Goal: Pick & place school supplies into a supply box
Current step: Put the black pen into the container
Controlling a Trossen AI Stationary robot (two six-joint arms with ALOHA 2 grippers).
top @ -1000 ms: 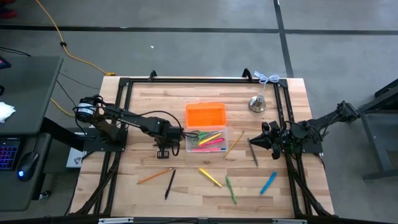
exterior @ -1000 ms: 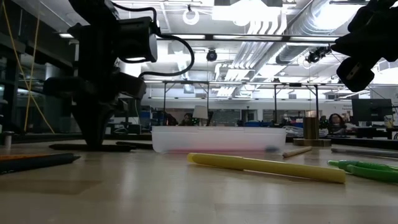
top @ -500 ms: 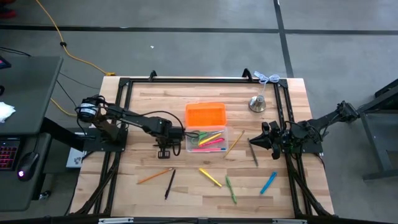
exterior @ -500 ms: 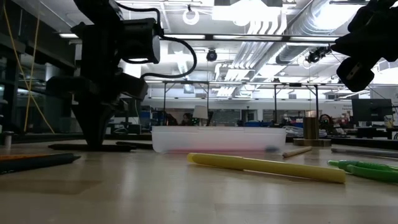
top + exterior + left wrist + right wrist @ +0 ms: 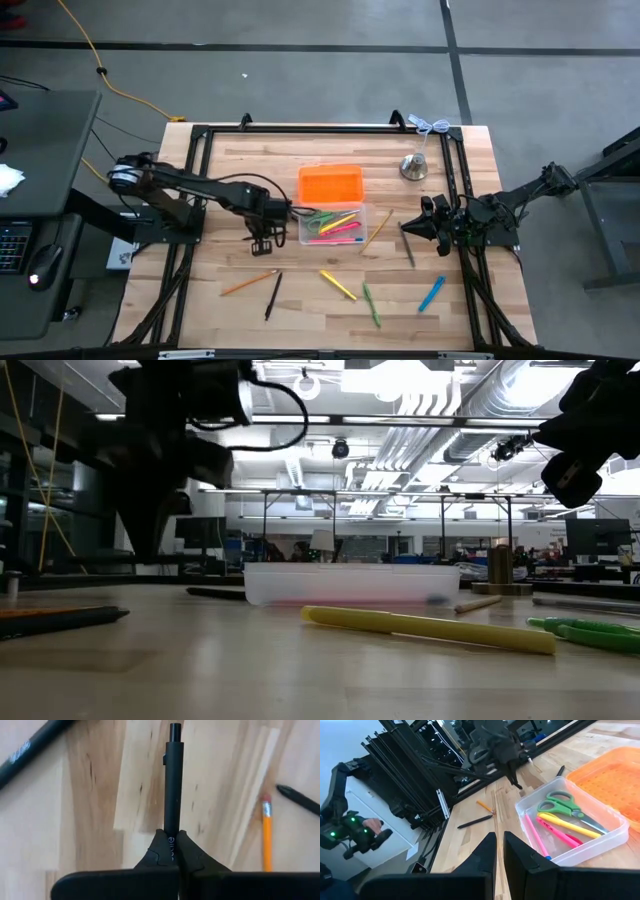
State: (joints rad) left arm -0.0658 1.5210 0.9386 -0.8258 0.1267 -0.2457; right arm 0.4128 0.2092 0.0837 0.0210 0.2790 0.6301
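Two fingers of left gripper (image 5: 170,842) clamped on black pen (image 5: 173,780), lifted clear of table (image 5: 240,165), just beside supply box (image 5: 333,226) on its left-edge side. Box near table centre, orange lid (image 5: 331,184) open, scissors (image 5: 567,805) and markers inside. Step in hand: carry. Next: move over box, align pen lengthwise, release. Right gripper (image 5: 500,852) shut, empty, waiting near right edge.

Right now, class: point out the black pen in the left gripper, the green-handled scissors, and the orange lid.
black pen (image 5: 173,785): left wrist view, middle of its barrel.
green-handled scissors (image 5: 563,806): right wrist view, on the green handle.
orange lid (image 5: 330,184): high view, centre of the lid.
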